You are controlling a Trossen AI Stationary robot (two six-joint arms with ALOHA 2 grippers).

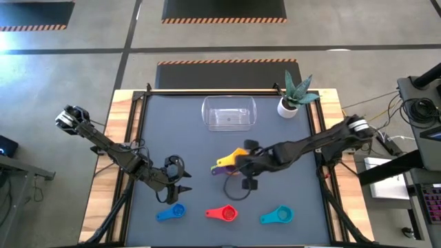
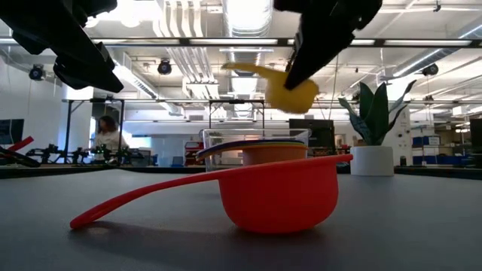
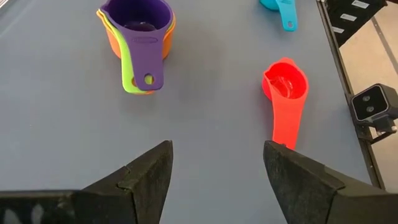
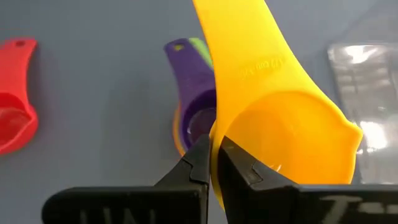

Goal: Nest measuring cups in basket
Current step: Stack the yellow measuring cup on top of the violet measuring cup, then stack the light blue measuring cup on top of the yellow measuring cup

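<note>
My right gripper [image 4: 214, 158] is shut on the yellow measuring cup [image 4: 273, 124], held in the air above the nested purple, green and orange cups [image 3: 140, 37], which stand on the mat in the middle of the table [image 1: 229, 171]. The red cup [image 1: 222, 214], blue cup [image 1: 171, 212] and teal cup [image 1: 276, 215] lie in a row near the near edge. The clear basket [image 1: 229, 114] sits toward the far edge. My left gripper [image 3: 217, 168] is open and hovers left of the stack, above the blue cup. My right gripper pinches the yellow cup's wall at its rim [image 4: 216, 140], one finger [image 4: 239, 171] inside the bowl and the other outside. The cup is lifted clear [image 2: 290, 90], tilted, above the stack. Its handle [image 4: 239, 50] points away from the fingers.
A white plant pot [image 1: 289, 105] with a spiky plant stands at the far right corner, right of the basket. The dark mat [image 1: 165, 131] is framed by wooden table edges [image 1: 120, 138]. A person [image 2: 109, 135] is far off in the room behind.
</note>
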